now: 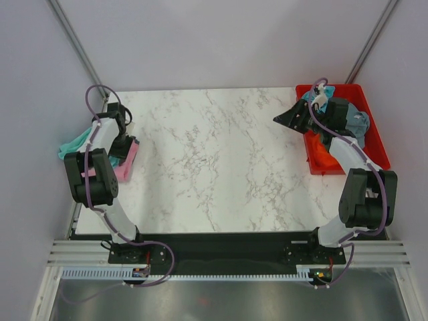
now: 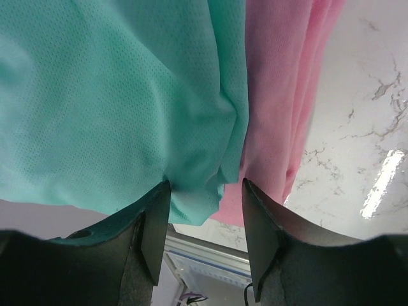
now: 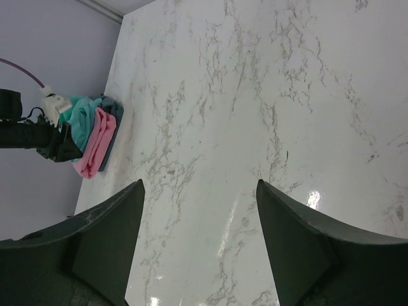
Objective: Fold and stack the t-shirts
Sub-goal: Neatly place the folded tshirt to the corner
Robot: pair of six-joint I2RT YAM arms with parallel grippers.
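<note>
Six tees in total. Three were piled at the table's left edge: teal-green t-shirt, pink t-shirt, grey-blue t-shirt underneath. Three were in the one red tray: orange t-shirt, light blue t-shirt, grey-blue t-shirt. My left gripper had its jaws apart with the teal hem between the tips, unclamped. My right gripper was spread and held nothing, over bare marble.

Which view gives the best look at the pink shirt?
Left wrist: the pink shirt is large and close, its folds visible, beside the teal shirt. The top view shows only a strip of it past the left arm. The right wrist shows it small and far away.
</note>
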